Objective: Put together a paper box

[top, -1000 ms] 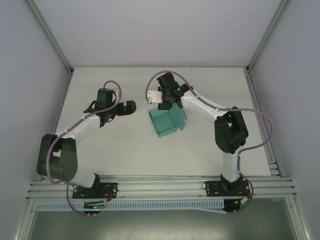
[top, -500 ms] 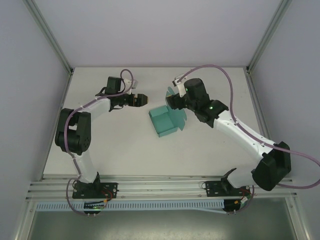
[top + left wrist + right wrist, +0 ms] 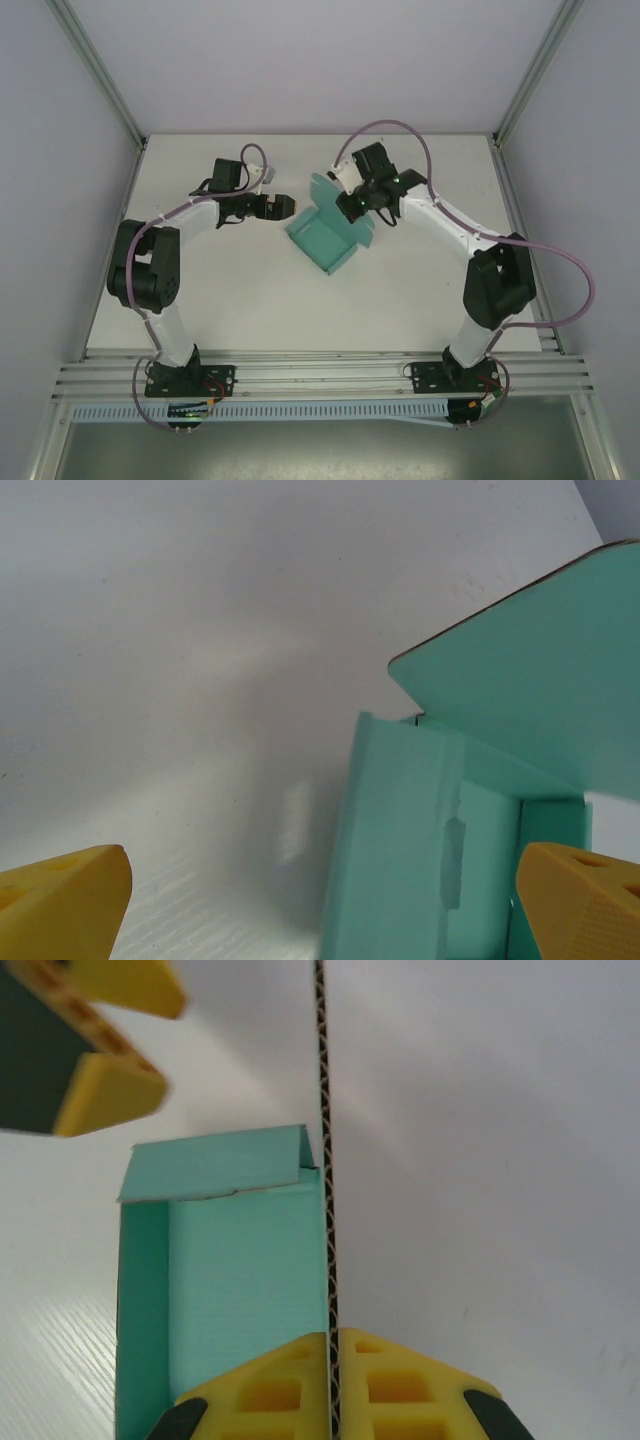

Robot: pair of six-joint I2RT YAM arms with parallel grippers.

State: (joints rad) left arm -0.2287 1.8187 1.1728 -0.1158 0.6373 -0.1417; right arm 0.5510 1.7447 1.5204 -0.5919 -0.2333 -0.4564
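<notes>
1. The left arm [image 3: 150, 270] and the right arm [image 3: 490, 290] rise from their bases at the near edge of the desk [image 3: 250, 300]. Both reach toward its far half.
2. The paper box [image 3: 322, 243] lies near the middle of the desk, a little toward the far edge, between the two grippers. It is teal card with an open top and stands skewed to the desk edges. One flap [image 3: 320, 190] stands up on its far side and another on its right.
3. The right gripper [image 3: 352, 207] sits at the box's far-right side. In the right wrist view its yellow fingers [image 3: 270, 1390] are pressed together on an upright card panel [image 3: 322, 1110]. The panel is seen edge-on, with the box's open inside just left of it.
4. The left gripper [image 3: 284, 205] hovers just beside the box's far-left corner, pointing at it. Its yellow fingertips [image 3: 60, 900] stand wide apart and grip nothing. Whether they touch the card I cannot tell.
</notes>
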